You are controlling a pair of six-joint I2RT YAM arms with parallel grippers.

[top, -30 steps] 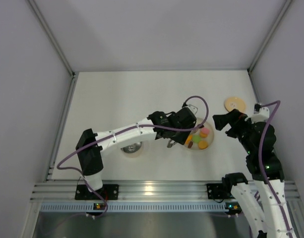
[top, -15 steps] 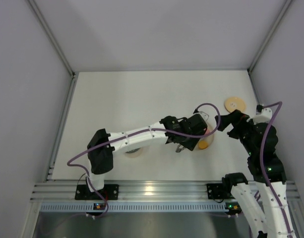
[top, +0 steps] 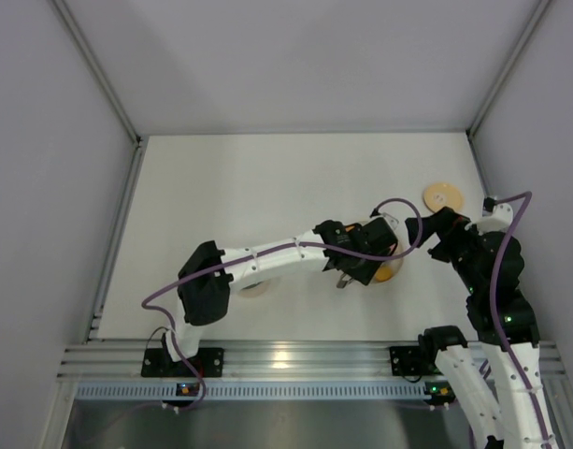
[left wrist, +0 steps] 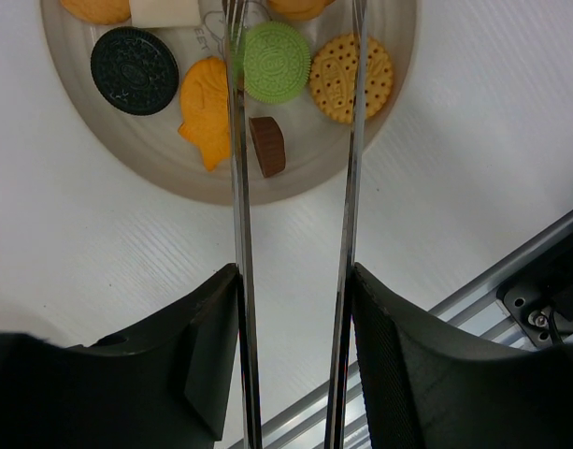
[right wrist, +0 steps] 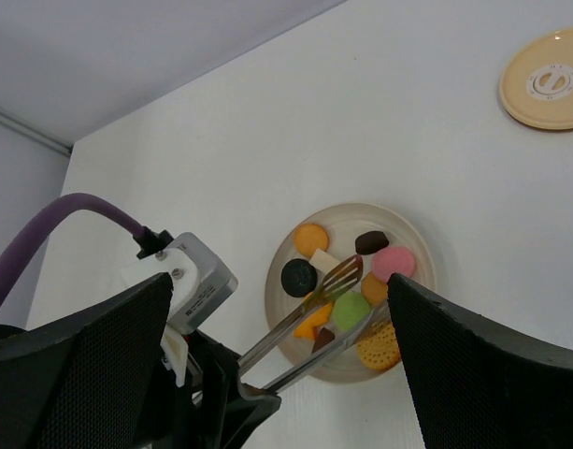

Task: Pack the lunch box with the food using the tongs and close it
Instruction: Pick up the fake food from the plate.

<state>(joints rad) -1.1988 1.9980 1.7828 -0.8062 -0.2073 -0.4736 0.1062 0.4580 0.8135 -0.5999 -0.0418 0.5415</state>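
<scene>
We find the left pincer (left wrist: 293,276) part-closed on the tongs (left wrist: 241,187), one finger bearing on the outside of each arm. The arms run forward, parted, and straddle the green piece (left wrist: 277,61). The left arm lies at its edge and the right arm stands clear of it. We judge the step in hand to be the pinch on this piece, not yet made.

Other food crowds it on the plate (left wrist: 127,150). The right arm crosses over a tan biscuit (left wrist: 351,65), the left arm runs along an orange piece (left wrist: 209,108), and a brown piece (left wrist: 267,145) lies between the arms. The plate rests on the counter (left wrist: 473,168).

The right pincer (top: 415,229) is wide open and empty, near the plate's right side. The pot (top: 256,288) stands well apart from the plate, largely hidden under the left arm. Its lid (top: 442,196) lies off, on the counter beyond the right pincer.

Risks, in our judgement:
- A squeeze from this position may catch the tan biscuit along with the green piece, or push both aside.
- Smooth arms on a round edge may let the piece slip or flip during the carry to the pot.
- Tips pressing down could slide the plate.
- The right pincer is close enough to foul the left wrist.
</scene>
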